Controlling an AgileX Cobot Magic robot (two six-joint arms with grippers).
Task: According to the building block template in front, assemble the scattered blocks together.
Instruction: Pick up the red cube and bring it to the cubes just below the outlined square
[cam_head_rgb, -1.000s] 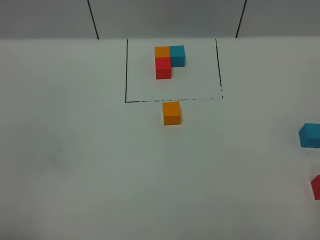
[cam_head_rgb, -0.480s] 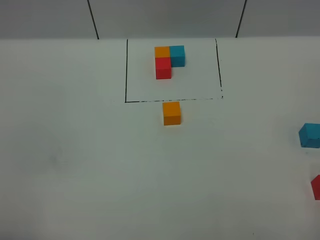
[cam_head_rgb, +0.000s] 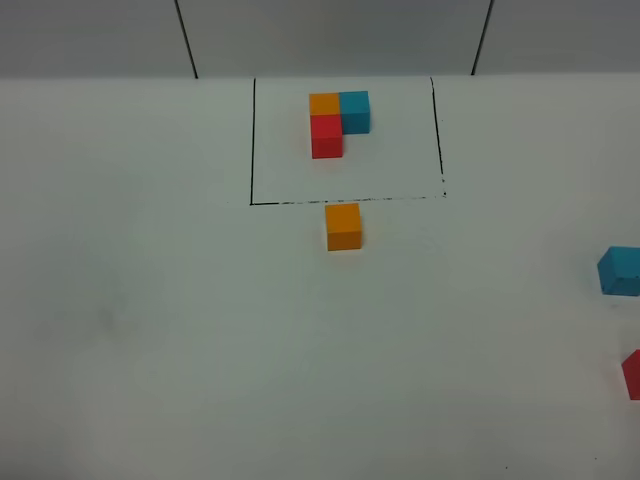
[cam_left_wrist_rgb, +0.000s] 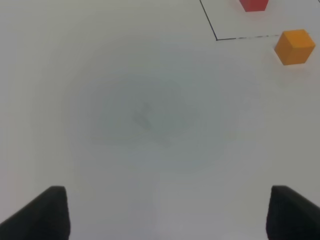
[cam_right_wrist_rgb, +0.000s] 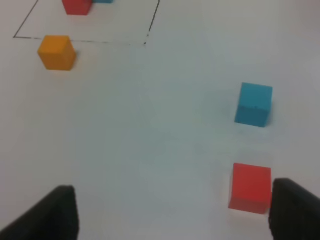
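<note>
The building block template (cam_head_rgb: 338, 122), an L of joined orange, cyan and red cubes, sits inside a black drawn rectangle (cam_head_rgb: 252, 140) at the table's far side. Of the scattered blocks, the orange cube (cam_head_rgb: 343, 227) lies just in front of the rectangle's near line. At the right edge lie the cyan cube (cam_head_rgb: 620, 270) and the red cube (cam_head_rgb: 632, 373). Neither arm shows in the exterior view. My left gripper (cam_left_wrist_rgb: 167, 215) hangs open over bare table, the orange cube (cam_left_wrist_rgb: 295, 46) far ahead. My right gripper (cam_right_wrist_rgb: 175, 212) is open, with the red cube (cam_right_wrist_rgb: 250, 187) just ahead by one finger and the cyan cube (cam_right_wrist_rgb: 254, 104) beyond.
The white table (cam_head_rgb: 150, 330) spreads wide around the blocks. Behind it rises a grey wall (cam_head_rgb: 330, 35) with two dark vertical seams. The red and cyan cubes are partly cut off by the right border of the exterior view.
</note>
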